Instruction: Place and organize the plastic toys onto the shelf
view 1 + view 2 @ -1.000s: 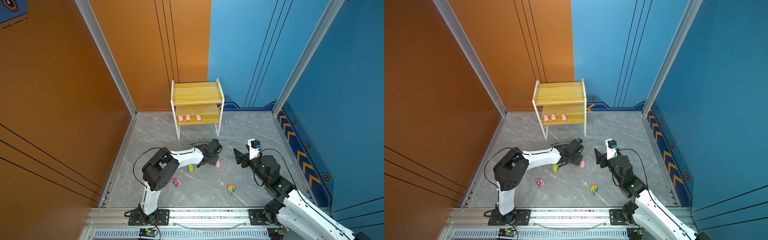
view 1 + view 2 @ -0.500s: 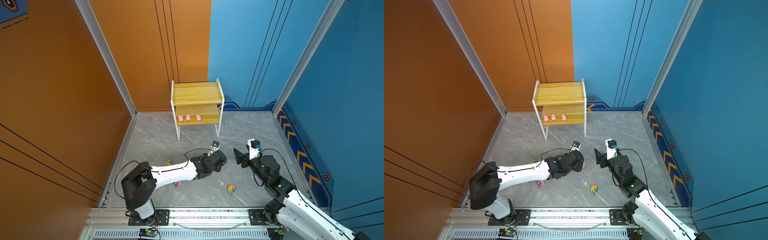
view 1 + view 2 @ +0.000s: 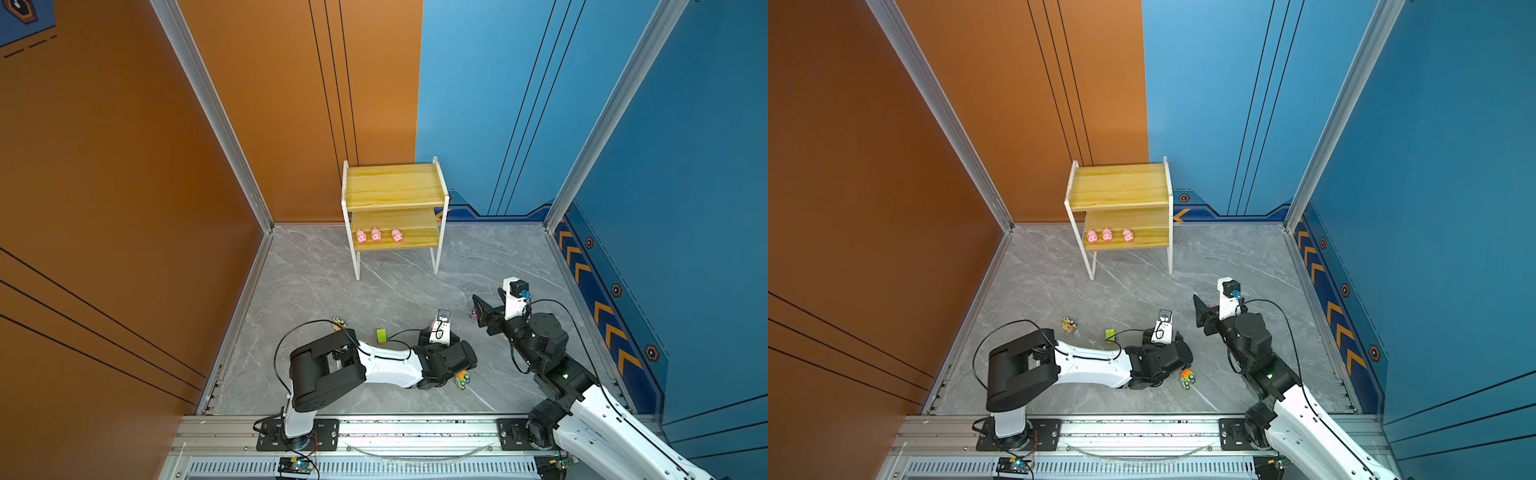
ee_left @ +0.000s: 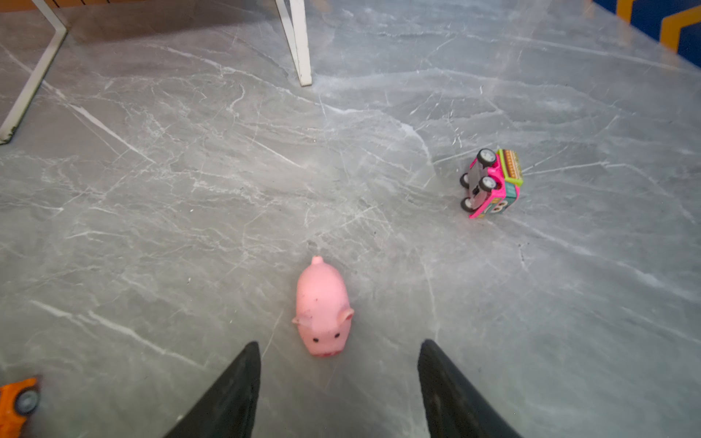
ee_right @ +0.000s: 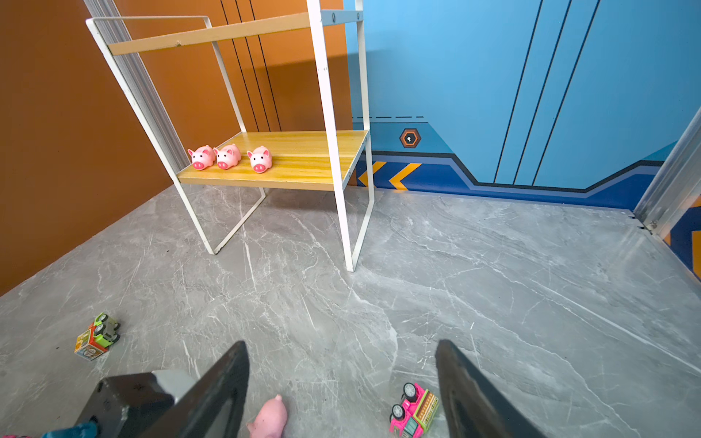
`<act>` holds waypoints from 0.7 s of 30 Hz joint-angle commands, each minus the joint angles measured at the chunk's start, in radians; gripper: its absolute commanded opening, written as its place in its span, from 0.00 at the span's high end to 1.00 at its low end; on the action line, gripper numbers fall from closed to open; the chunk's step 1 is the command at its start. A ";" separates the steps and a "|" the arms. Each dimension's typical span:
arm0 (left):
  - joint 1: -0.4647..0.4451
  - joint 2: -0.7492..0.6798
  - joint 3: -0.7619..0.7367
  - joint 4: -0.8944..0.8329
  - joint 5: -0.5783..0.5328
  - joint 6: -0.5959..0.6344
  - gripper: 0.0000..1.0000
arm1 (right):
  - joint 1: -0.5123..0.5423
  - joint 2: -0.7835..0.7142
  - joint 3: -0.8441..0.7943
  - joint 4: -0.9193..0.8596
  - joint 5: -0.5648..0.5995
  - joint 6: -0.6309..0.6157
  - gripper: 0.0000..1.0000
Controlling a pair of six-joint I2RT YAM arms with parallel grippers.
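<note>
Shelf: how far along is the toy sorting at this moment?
Done: three pigs sit on the lower board of the shelf. In hand: nothing gripped; the open left claw faces the fourth pig on the floor. Left: that pig plus the vehicles, at least four visible, including the tipped pink truck.

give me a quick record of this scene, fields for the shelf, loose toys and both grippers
shelf: three pink pigs in a row on the lower board
fourth pig: on the floor, just ahead of the left fingers, untouched
pink vehicle: tipped on its side, near the right gripper
left gripper: open, holding nothing
right gripper: open, holding nothing
</note>
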 commanded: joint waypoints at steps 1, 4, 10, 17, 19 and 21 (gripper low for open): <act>-0.014 0.036 -0.071 0.207 -0.051 0.067 0.35 | -0.013 -0.001 -0.013 0.000 -0.013 0.023 0.22; -0.029 0.039 -0.097 0.261 -0.077 0.092 0.36 | -0.022 0.012 -0.017 0.016 -0.027 0.032 0.22; -0.045 0.104 -0.080 0.299 -0.087 0.123 0.38 | -0.039 0.031 -0.025 0.048 -0.055 0.046 0.22; -0.027 0.135 -0.096 0.298 -0.124 0.070 0.46 | -0.053 0.020 -0.032 0.055 -0.074 0.054 0.22; -0.019 0.143 -0.104 0.298 -0.128 0.048 0.51 | -0.057 0.018 -0.033 0.056 -0.078 0.055 0.22; -0.012 0.148 -0.105 0.299 -0.126 0.037 0.54 | -0.061 0.017 -0.034 0.059 -0.083 0.058 0.22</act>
